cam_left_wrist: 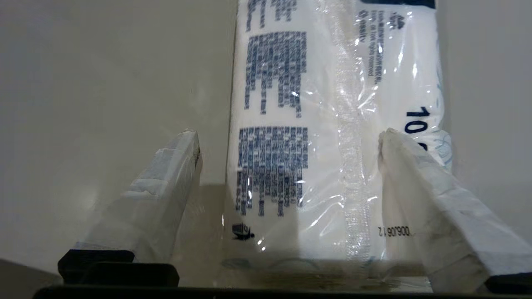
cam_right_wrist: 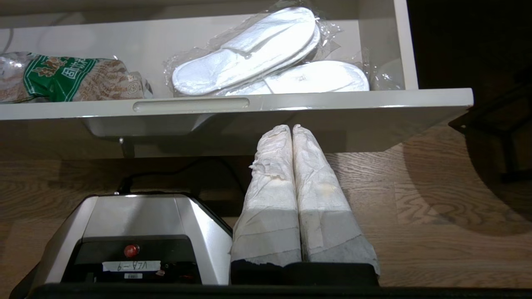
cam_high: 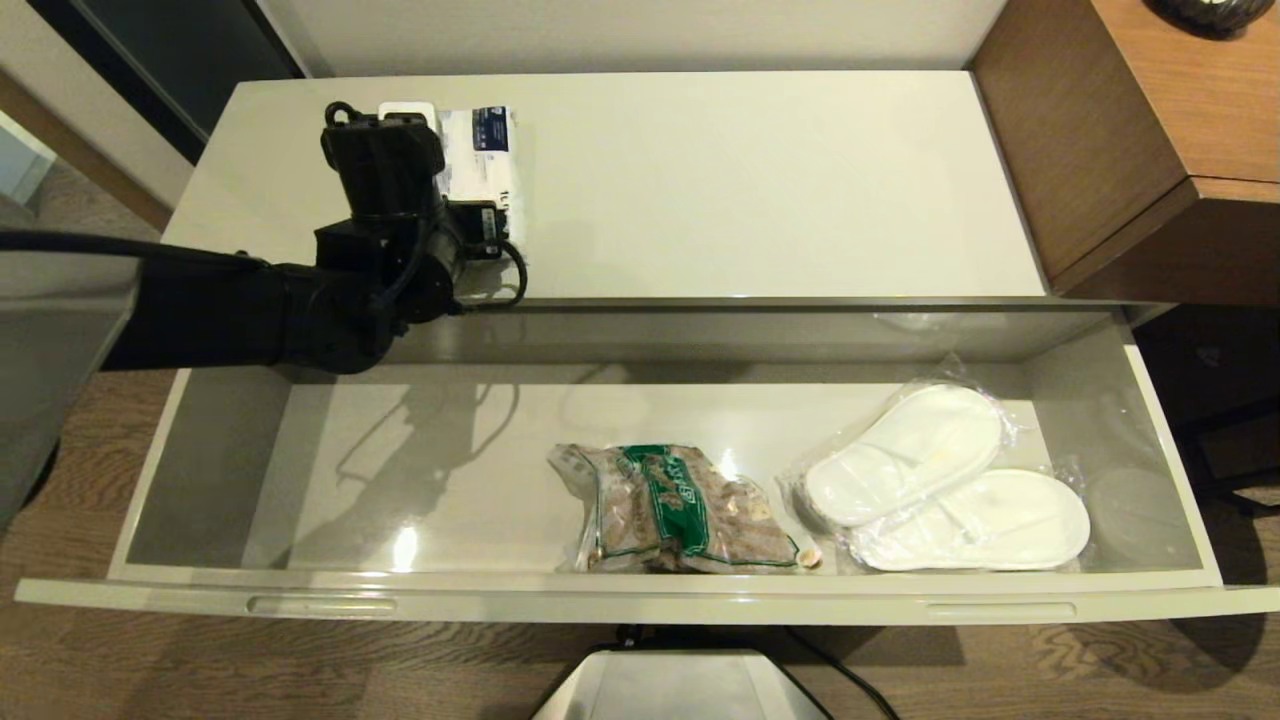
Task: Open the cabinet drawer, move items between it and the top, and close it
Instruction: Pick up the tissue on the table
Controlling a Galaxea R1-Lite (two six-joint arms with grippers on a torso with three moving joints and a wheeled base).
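Left gripper (cam_left_wrist: 289, 137) spread wide over the white packet (cam_high: 482, 160), which lies flat on the cabinet top (cam_high: 750, 180), upper left of frame. Cabinet drawer (cam_high: 640, 600) pulled fully open across the lower frame, holding a green-labelled snack bag (cam_high: 675, 510) and wrapped white slippers (cam_high: 945, 480). Right gripper (cam_right_wrist: 292, 133) pressed closed and empty, low below the drawer front.

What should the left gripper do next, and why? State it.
Probably close on the packet. The left gripper is open over it on the top, one finger off its edge, the other over it, and the drawer is open.
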